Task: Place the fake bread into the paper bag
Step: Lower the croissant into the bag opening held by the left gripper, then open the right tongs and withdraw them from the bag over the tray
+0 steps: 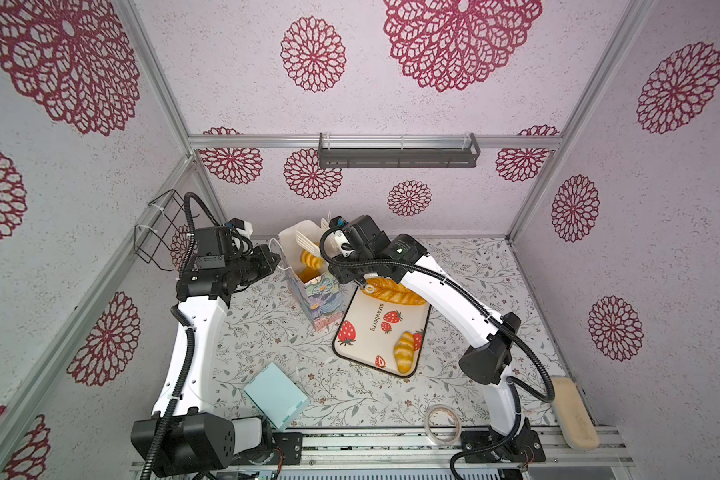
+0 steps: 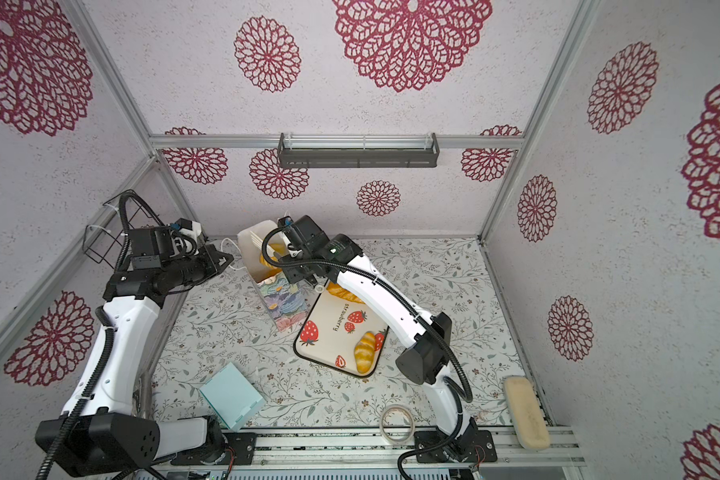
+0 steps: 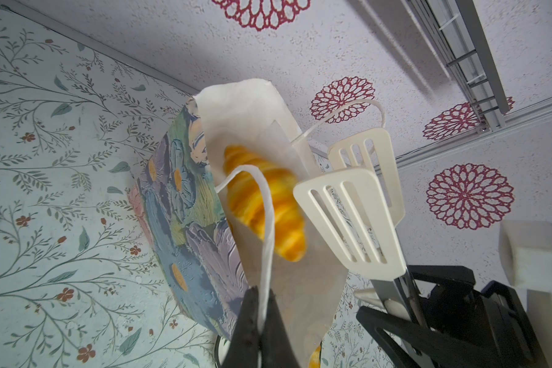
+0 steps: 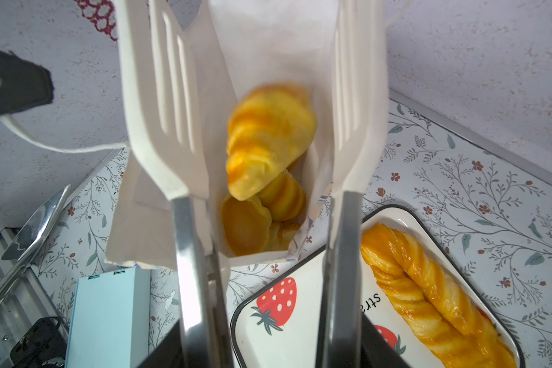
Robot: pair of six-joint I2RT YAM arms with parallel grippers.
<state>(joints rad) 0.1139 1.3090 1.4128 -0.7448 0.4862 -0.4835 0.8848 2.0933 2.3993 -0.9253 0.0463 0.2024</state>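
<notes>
The paper bag (image 1: 319, 305) (image 2: 285, 305) stands upright left of the strawberry tray (image 1: 366, 345), flowers outside (image 3: 179, 204), white inside (image 4: 268, 47). My left gripper (image 3: 262, 306) (image 1: 276, 261) is shut on its white cord handle (image 3: 266, 229), holding the mouth open. My right gripper (image 4: 268, 347) grips white slotted tongs (image 4: 160, 127) (image 3: 341, 216), whose blades stand apart over the bag mouth. A blurred croissant (image 4: 268, 137) (image 3: 268, 204) sits loose between them inside the bag, above other fake bread (image 4: 246, 229). On the tray lie a long twisted loaf (image 1: 393, 293) (image 4: 427, 286) and a croissant (image 1: 405, 351) (image 2: 366, 351).
A light blue box (image 1: 276, 395) (image 4: 109, 318) lies near the left arm's base. A tape roll (image 1: 443, 424) rests at the front edge, a beige block (image 1: 574, 413) at the front right. A wire basket (image 1: 159, 232) hangs on the left wall, a dark shelf (image 1: 398, 156) on the back wall.
</notes>
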